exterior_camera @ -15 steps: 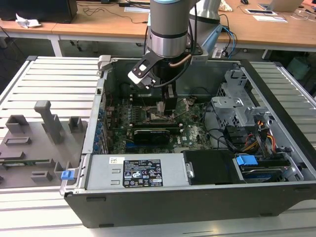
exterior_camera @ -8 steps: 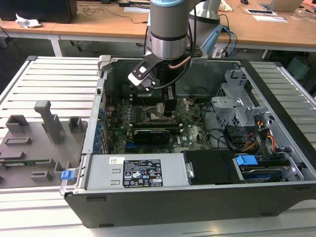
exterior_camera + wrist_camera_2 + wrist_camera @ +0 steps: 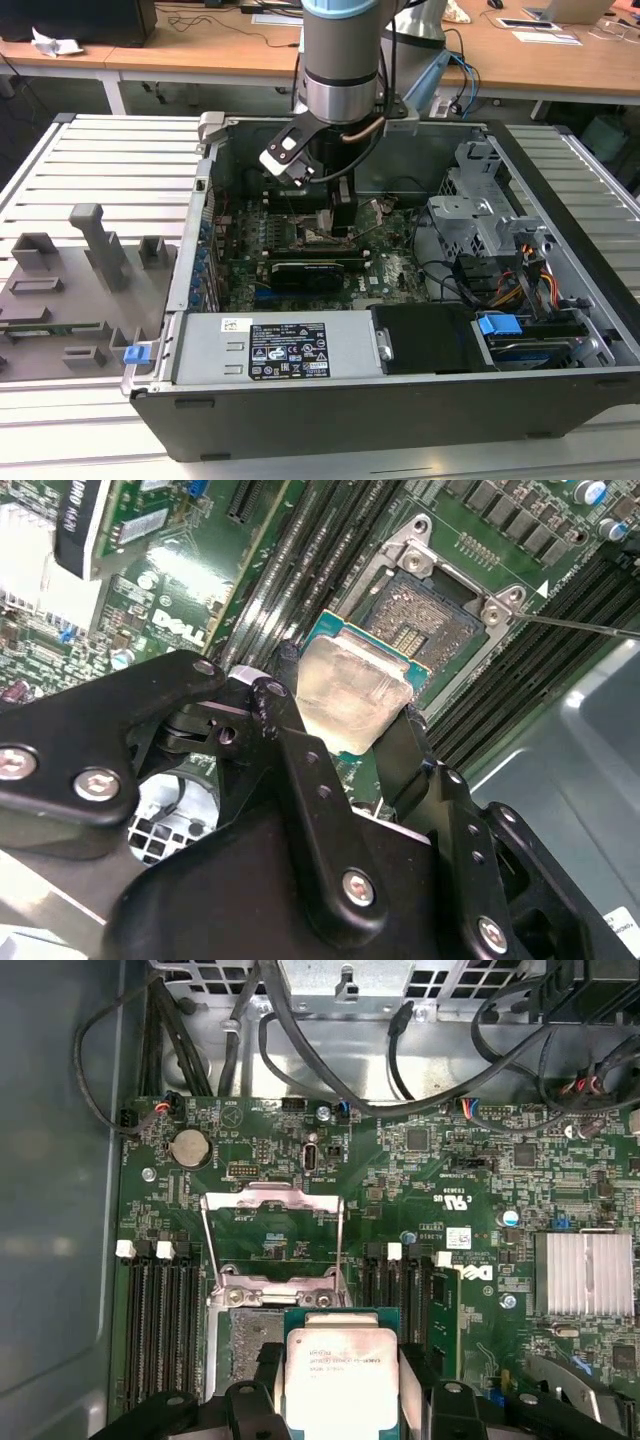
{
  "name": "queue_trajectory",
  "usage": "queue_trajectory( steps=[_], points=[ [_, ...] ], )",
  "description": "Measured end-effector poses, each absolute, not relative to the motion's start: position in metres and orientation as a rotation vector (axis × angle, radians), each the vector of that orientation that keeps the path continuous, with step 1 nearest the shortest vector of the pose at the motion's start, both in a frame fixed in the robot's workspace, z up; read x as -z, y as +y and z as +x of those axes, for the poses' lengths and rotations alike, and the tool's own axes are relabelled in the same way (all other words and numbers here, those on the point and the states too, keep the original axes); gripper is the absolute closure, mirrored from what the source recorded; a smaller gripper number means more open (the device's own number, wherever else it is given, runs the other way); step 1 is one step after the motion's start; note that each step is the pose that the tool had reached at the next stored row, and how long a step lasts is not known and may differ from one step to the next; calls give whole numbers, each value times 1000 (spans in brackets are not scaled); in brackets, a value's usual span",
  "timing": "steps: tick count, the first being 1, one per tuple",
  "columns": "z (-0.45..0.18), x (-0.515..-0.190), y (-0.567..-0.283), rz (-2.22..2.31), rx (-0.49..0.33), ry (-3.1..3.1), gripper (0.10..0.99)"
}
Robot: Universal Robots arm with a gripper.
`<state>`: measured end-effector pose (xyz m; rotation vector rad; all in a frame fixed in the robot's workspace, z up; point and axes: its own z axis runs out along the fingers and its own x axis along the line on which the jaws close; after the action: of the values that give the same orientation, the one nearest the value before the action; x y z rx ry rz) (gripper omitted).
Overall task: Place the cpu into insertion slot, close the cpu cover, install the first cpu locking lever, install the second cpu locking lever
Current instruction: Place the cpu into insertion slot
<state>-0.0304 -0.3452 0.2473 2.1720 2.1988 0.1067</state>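
While your gripper (image 3: pixel 350 705) sits down inside the open computer case (image 3: pixel 400 400), its two black fingers (image 3: pixel 292 735) are pinched onto opposite edges of the cpu (image 3: pixel 355 695), open no wider than the chip itself. You have the cpu lying flat, silvery top up toward the wrist, with its green edge showing beneath. It is slightly oblong, so one pair of sides runs a little longer. In the first wrist view its edges run parallel to the rim of the insertion slot (image 3: pixel 245 1340). It hangs over one side of the slot and hides part of it, while the rest of the socket lies bare. You cannot tell whether the chip touches it.

The cover (image 3: pixel 272 1198) stands swung open off the slot's edge away from the fingers, with a thin lever wire (image 3: pixel 204 1245) along each side. Long black memory slots (image 3: pixel 160 1330) flank the slot closely on both sides. In the exterior view a black expansion card (image 3: pixel 305 272) lies across the board on the near side of the gripper. The case walls rise at the exterior view's left and at the far side, and the top is open.
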Motion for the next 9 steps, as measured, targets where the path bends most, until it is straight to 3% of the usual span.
queue_trajectory(
  steps=[9],
  points=[
    [-32,-238,-329,2172,-106,2199,545]
  ],
)
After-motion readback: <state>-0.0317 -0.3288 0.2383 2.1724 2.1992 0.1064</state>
